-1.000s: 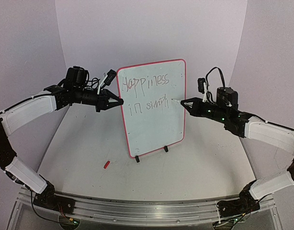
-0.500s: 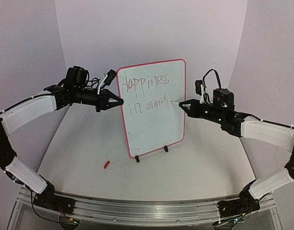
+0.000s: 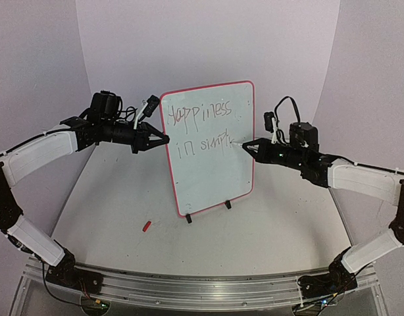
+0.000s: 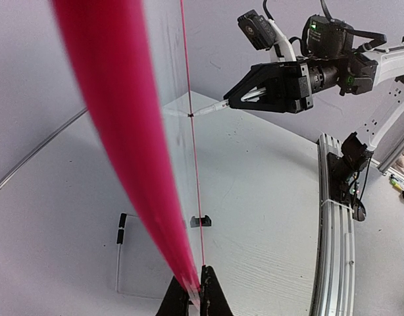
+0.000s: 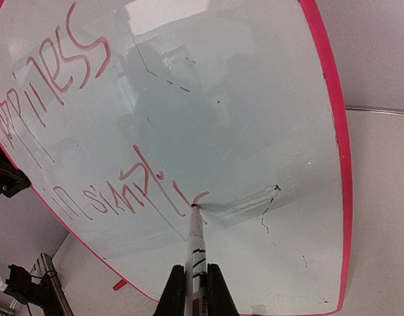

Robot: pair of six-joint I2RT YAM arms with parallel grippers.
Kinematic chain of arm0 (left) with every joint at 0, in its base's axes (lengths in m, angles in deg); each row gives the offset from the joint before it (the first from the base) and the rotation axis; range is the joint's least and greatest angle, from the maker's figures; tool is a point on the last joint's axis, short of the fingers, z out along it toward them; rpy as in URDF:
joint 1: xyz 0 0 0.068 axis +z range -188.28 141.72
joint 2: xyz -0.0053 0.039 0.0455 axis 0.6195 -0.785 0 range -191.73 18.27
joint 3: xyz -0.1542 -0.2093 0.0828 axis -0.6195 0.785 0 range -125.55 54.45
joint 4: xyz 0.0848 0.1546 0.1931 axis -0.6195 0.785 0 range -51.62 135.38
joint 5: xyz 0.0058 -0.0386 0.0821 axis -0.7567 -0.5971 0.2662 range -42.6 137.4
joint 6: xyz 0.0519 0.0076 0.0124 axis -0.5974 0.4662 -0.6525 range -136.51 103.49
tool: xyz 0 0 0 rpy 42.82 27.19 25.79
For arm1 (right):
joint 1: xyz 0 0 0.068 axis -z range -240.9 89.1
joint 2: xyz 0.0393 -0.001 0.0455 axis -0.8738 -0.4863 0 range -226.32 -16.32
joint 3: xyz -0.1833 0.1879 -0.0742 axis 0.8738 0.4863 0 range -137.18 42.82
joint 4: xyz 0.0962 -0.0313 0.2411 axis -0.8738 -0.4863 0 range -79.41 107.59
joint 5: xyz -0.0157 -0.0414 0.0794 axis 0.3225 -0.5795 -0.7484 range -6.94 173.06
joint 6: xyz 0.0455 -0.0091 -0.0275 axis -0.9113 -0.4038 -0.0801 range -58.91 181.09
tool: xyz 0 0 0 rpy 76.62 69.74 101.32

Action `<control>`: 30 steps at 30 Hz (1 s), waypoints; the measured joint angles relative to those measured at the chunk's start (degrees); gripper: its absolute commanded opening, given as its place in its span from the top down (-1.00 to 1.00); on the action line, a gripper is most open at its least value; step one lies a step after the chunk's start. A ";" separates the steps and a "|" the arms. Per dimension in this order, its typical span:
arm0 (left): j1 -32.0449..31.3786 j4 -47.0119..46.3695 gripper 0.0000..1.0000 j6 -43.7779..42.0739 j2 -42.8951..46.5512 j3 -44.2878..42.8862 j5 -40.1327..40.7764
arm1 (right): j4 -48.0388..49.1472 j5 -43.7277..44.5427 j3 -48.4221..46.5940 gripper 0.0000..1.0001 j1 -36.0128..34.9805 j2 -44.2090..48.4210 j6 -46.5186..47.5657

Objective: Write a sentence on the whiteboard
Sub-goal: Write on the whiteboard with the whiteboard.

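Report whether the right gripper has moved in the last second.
Yes. The right gripper has shifted left, further in from the right rim of the whiteboard, carrying its marker.

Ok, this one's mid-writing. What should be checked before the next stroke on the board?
1. Grip: right hand shut on the marker: ok.
2. Contact: marker tip touching the whiteboard just after the last written letter: ok.
3. Bracing: left hand shut on the whiteboard's left rim: ok.
4. Text: sentence finished: not ok; the second line stops at about "in simpl".
5. Support: whiteboard upright on its black clips: ok.
6. Ink left in the marker: cannot tell.
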 measured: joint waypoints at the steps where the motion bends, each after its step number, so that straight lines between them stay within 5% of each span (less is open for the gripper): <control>1: 0.00 0.00 1.00 -0.01 0.00 0.00 0.00 | 0.00 0.20 0.10 1.00 -0.01 0.08 -0.05; 30: 0.00 -0.02 1.00 0.09 0.00 0.00 0.09 | -1.41 5.22 0.53 1.00 -0.04 1.53 -0.32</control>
